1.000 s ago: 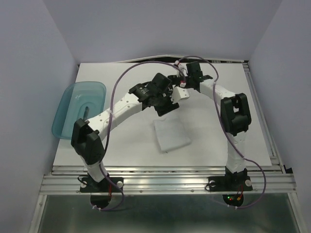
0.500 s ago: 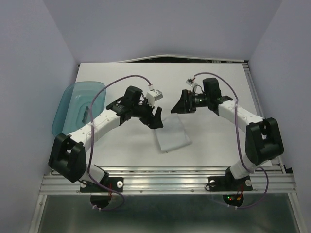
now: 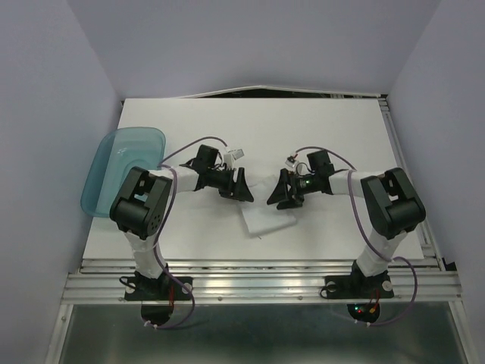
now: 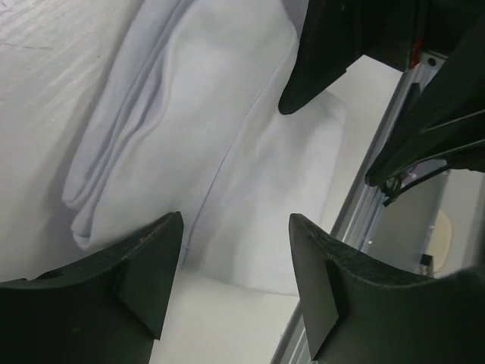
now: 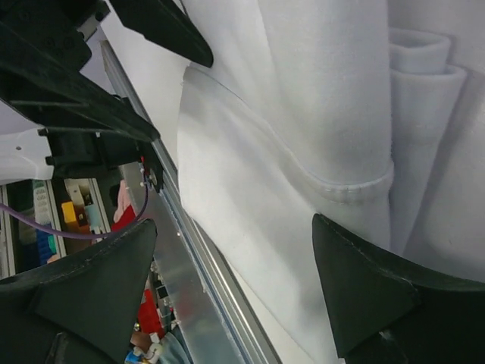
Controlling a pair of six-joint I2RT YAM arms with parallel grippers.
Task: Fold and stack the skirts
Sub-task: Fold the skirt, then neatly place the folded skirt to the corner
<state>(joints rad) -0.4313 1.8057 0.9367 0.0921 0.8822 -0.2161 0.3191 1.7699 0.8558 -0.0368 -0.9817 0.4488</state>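
The skirt (image 3: 269,220) lies mid-table, towards the front: soft, matte white cloth folded into a rough square. Close up, its layers (image 4: 151,144) bunch in rounded, stacked folds, and a stitched hem (image 5: 352,189) runs along one edge. The left gripper (image 3: 241,186) and right gripper (image 3: 279,195) hang over its far edge, facing each other. Each has its black, wedge-shaped fingers (image 4: 144,265) spread wide, gripping nothing. A translucent teal plastic tray (image 3: 114,163) with rounded corners overhangs the white table's (image 3: 341,129) left edge.

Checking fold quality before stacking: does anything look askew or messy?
The folded skirt lies skewed on the table, its layers bunched unevenly along one side. The teal tray overhangs the left edge.
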